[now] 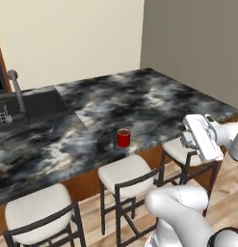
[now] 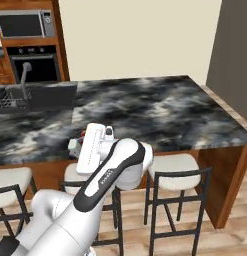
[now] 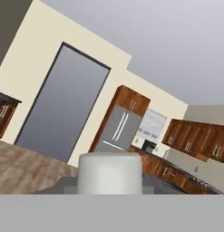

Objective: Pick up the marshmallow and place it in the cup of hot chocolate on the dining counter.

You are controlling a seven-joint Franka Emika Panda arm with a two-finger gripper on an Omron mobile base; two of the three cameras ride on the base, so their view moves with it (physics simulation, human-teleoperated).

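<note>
We cannot see the finger tips themselves: in the hand view a white, rounded block, the marshmallow (image 3: 110, 173), sits at the bottom middle right where the tips would rise, and it covers them. The gripper (image 3: 110, 188) is closed on the marshmallow, as far as we can judge from a view this tight. In the left base view the gripper (image 1: 187, 140) is mostly hidden behind the flat white hand, and the marshmallow is too small to make out there. In the right base view the hand and forearm stand in front of the cup of hot chocolate (image 2: 84, 134), leaving just a red sliver at the hand's left edge.

The arm is lifted off the dining counter (image 1: 154, 103), its hand tilted so that the hand camera looks across the room at a fridge (image 3: 117, 131) and wooden cabinets (image 3: 197, 141). In the left base view the hand hangs beyond the counter's front edge, over a stool (image 1: 180, 150), well to the right of the cup of hot chocolate (image 1: 123, 138), which stands upright near that edge. The sink (image 1: 36, 107) lies far left.
</note>
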